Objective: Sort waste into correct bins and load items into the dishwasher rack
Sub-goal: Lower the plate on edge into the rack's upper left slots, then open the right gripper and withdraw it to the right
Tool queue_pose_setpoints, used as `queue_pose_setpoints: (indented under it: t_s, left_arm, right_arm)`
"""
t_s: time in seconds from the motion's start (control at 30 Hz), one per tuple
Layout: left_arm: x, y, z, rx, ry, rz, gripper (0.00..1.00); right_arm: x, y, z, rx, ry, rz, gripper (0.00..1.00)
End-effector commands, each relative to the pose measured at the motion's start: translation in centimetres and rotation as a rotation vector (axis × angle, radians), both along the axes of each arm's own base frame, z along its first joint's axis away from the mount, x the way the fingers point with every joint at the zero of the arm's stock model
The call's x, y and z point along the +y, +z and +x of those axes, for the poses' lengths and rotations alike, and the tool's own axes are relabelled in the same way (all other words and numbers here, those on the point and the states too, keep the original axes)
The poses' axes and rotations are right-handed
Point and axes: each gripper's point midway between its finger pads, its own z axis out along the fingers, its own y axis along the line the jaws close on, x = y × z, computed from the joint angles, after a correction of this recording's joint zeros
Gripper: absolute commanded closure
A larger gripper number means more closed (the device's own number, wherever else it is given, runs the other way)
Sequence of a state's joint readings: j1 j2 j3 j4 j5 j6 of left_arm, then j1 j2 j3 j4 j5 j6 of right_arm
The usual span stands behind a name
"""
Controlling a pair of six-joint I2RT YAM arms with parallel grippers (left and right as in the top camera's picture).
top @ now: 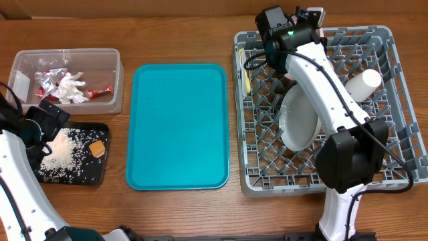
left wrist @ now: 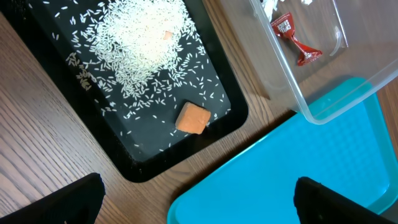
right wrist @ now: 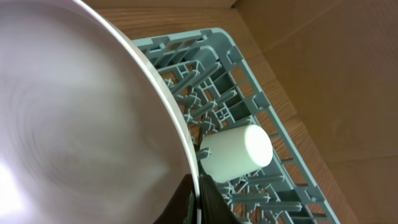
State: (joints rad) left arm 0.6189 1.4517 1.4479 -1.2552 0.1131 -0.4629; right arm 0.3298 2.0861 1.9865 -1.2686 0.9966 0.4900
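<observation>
Overhead shows wrappers (top: 48,77) and napkin (top: 71,88) in the tub (top: 115,100) beside my left gripper (left wrist: 200,200). Its fingers are apart above rice (left wrist: 140,37) and an orange cube (left wrist: 191,117) on the black tray (left wrist: 144,167). My right gripper (right wrist: 199,196) clamps a plate (right wrist: 74,112). The cup (right wrist: 239,152) lies just beyond it in the rack (right wrist: 249,62). Seating this plate looks like nearly all that's left.

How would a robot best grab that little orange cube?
Probably from straight above, fingers closing on two opposite flat sides of the small orange food cube: it lies flat on the shallow black rectangular tray, whose low rim blocks sideways approach.
</observation>
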Motion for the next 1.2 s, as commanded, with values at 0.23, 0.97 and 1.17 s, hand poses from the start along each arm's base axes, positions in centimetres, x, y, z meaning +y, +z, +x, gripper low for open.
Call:
queue_pose_setpoints:
  t_s: [0.23,0.97,1.17]
  left_arm:
    - [0.1,-0.2,0.0,0.003,-0.019,0.002,0.0]
    - [0.1,-0.2,0.0,0.003,-0.018,0.002,0.0]
    - [0.1,-0.2,0.0,0.003,-0.019,0.003,0.0]
  right_arm:
    - [2.4,-0.6,-0.3,0.013,0.044,0.049,0.48]
    - [1.3,13.4,-3.3,-0.138,0.173,0.918,0.02]
    - [1.8,18.7,-6.7,-0.244,0.276,0.915,0.02]
